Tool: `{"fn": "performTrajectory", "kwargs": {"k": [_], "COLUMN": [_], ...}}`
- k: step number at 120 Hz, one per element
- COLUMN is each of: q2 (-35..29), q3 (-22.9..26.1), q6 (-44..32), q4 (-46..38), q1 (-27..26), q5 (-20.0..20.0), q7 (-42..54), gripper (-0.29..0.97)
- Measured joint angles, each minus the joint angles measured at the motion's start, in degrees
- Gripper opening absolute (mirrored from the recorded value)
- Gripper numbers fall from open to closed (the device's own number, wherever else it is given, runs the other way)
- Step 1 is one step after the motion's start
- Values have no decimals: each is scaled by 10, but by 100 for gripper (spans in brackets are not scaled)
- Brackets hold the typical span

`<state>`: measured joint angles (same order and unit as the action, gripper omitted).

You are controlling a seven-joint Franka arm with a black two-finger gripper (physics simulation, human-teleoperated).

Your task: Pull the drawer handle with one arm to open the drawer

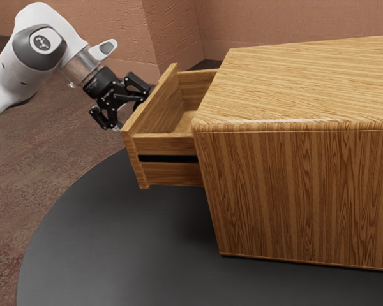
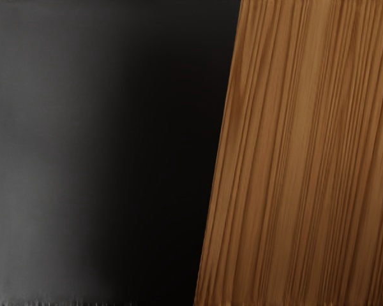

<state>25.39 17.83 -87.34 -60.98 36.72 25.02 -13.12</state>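
Slippage is the chief risk: the drawer (image 1: pixel 163 137) stands partly out of the cabinet (image 1: pixel 293 185) toward the exterior view's left, and the gripper (image 1: pixel 129 105) is held close against the left side of its front panel. The handle is hidden there, so whether the gripper is closed on it cannot be told. If the pull is angled off the drawer's line of travel, the hold may be lost or the drawer jammed.

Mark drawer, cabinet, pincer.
drawer (image 1: pixel 163 145): exterior view, on its near side wall.
cabinet (image 1: pixel 293 191): exterior view, on its near face.
pincer (image 1: pixel 124 102): exterior view, on its front end by the drawer's front panel.
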Motion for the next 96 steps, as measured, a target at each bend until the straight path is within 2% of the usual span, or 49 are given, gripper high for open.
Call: {"fn": "performTrajectory", "kwargs": {"k": [41, 56, 65, 76, 87, 96], "q2": [-21, -67, -120, -210, -251, -261], "q3": [0, -2, -17, -40, -45, -98], "q6": [18, 34, 49, 80, 131, 164], "q4": [-1, 5, 13, 38, 49, 50], "q1": [31, 33, 33, 37, 33, -36], "q5": [0, 3, 1, -50, -92, -152], "q7": [-7, -8, -9, 0, 14, 24], "gripper": [68, 68, 68, 68, 68, 68]}}
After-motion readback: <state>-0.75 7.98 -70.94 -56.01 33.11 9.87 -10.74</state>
